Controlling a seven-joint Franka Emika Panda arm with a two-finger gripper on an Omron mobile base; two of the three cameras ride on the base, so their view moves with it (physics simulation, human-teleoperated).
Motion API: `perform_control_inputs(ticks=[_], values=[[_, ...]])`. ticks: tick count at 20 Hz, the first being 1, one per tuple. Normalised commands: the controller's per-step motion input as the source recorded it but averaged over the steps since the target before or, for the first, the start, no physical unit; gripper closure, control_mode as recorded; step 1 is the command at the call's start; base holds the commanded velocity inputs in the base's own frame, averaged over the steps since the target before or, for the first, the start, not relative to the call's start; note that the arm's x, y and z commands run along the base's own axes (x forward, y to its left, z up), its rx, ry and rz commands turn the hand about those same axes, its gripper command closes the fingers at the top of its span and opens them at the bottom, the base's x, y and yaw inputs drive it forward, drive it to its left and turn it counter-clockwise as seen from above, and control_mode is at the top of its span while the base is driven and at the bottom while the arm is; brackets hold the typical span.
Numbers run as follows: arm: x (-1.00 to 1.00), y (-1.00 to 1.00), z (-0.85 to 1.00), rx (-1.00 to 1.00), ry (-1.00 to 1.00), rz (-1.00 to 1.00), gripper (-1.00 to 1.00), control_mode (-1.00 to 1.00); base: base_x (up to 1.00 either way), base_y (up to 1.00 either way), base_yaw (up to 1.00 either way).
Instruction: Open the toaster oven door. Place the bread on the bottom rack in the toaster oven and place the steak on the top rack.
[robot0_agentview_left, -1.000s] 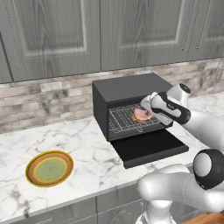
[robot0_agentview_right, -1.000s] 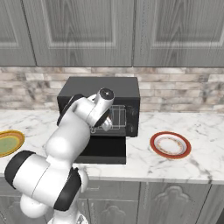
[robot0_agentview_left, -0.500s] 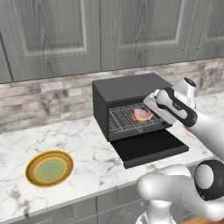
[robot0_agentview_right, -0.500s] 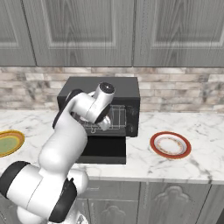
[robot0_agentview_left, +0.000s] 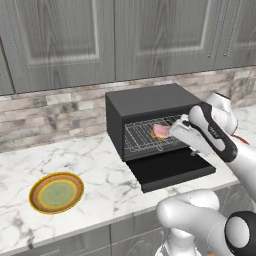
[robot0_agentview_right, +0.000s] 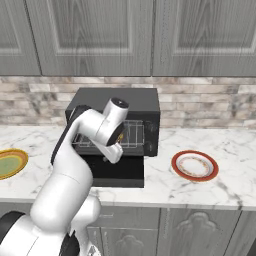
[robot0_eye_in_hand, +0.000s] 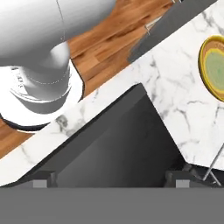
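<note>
Steak (robot0_agentview_left: 160, 131) lies on the top rack (robot0_agentview_left: 142, 135), just beyond wide, empty jaws.

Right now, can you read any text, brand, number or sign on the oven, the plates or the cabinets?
None: no readable text, brand or number on the toaster oven, its two knobs, the plates or the cabinets.
</note>
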Motion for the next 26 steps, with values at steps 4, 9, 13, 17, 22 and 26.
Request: perform_control_inputs(ticks=[4,9,13,17,22,26], values=[[0.02,0.17,-0.33,-0.01,0.13,0.28,-1.0,-1.0,0.0,0.0,0.0],[0.17,0.06,-0.38,-0.03,0.12,0.28,-1.0,-1.0,0.0,0.0,0.0],[0.17,0.0,-0.15,-0.03,0.0,0.25,-1.0,-1.0,0.0,0.0,0.0],[0.51,0.03,0.0,-0.02,-0.06,0.13,-1.0,-1.0,0.0,0.0,0.0],[0.42,0.07,0.0,-0.06,-0.15,0.1,-1.0,-1.0,0.0,0.0,0.0],[0.27,0.14,-0.08,-0.06,-0.3,0.08,-1.0,-1.0,0.0,0.0,0.0]])
